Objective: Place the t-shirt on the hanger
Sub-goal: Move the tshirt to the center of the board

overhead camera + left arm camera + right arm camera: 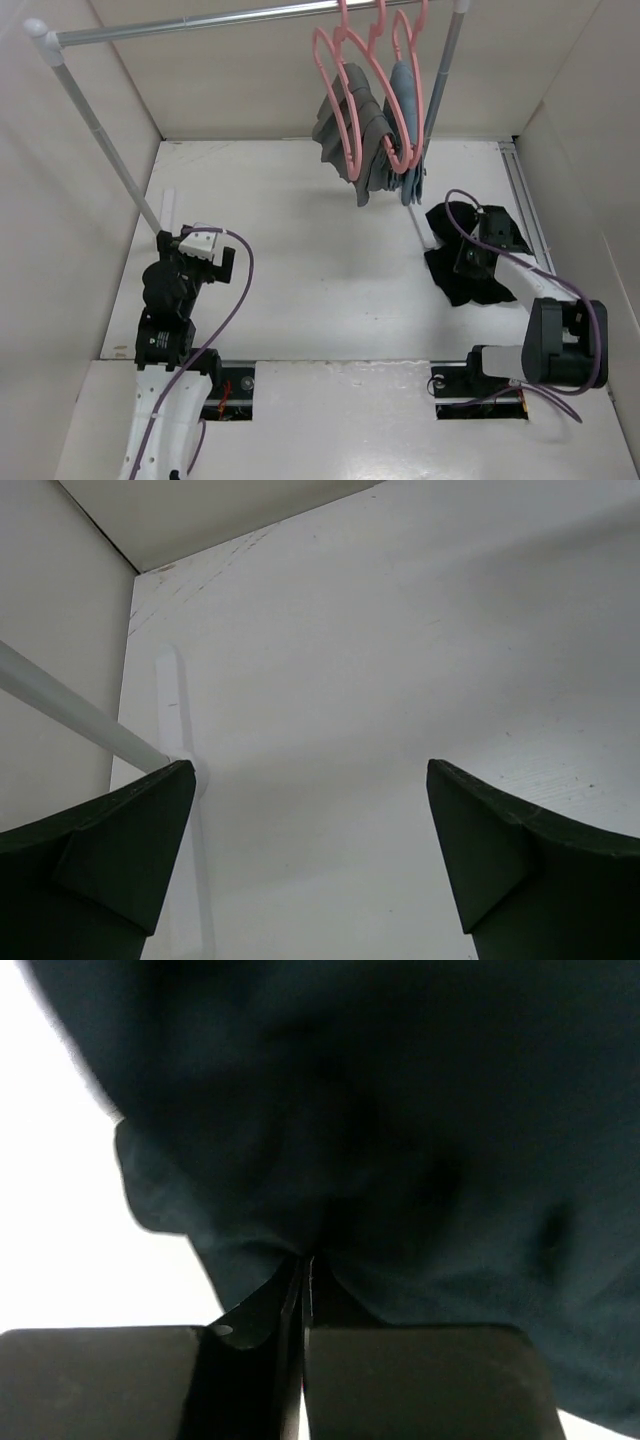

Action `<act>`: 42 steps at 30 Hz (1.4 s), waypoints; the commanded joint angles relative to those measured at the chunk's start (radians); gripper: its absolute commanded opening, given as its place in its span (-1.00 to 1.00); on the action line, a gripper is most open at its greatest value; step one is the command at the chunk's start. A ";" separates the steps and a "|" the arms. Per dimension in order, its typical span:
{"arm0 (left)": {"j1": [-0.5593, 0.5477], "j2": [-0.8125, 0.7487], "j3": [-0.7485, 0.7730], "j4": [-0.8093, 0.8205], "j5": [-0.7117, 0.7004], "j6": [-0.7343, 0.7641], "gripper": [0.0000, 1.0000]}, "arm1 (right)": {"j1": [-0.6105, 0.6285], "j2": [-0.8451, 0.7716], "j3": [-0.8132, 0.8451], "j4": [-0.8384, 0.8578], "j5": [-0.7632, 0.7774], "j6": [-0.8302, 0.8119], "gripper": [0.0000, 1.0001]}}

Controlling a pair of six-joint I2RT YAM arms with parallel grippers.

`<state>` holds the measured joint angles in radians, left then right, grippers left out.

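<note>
The right gripper's (pixel 303 1282) jaws are clamped together on a fold of the t-shirt (pixel 380 1130), which is bunched on the right of the tabletop (pixel 320 260). Lift slowly so the thin pinch holds, then seek the collar. The left gripper (pixel 310 810), jaws apart, hovers over bare tabletop. The hanger (pixel 322 55) hangs on the rail, well apart.

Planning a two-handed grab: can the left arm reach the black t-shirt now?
Maybe: bare table lies between the open left gripper and the t-shirt, but it sits far right, pinched by the right gripper.
</note>
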<state>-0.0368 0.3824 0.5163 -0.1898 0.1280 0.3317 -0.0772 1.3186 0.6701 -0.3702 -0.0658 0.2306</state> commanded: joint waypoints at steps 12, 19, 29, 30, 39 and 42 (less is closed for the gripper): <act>0.005 0.016 -0.013 0.056 0.030 0.024 1.00 | 0.802 -0.384 0.164 0.065 0.124 -0.195 -1.00; 0.005 0.016 -0.013 0.066 0.010 0.014 1.00 | 1.126 -0.104 0.624 -0.058 0.030 -0.364 -1.00; 0.005 0.047 0.007 0.095 -0.207 -0.057 1.00 | 1.180 0.304 1.373 -0.203 0.136 -0.490 -1.00; 0.005 0.056 0.007 0.095 -0.223 -0.057 1.00 | 1.154 0.332 1.413 -0.241 0.136 -0.490 -1.00; 0.005 0.056 0.016 0.095 -0.251 -0.068 1.00 | 1.101 0.540 1.652 -0.332 0.187 -0.458 -1.00; 0.005 0.056 0.016 0.095 -0.260 -0.068 1.00 | 1.058 0.614 1.640 -0.371 0.140 -0.435 -1.00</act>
<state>-0.0368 0.4412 0.5159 -0.1478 -0.1070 0.2844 1.0218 1.8885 2.2921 -0.7033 0.0795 -0.2317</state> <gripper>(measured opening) 0.997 0.009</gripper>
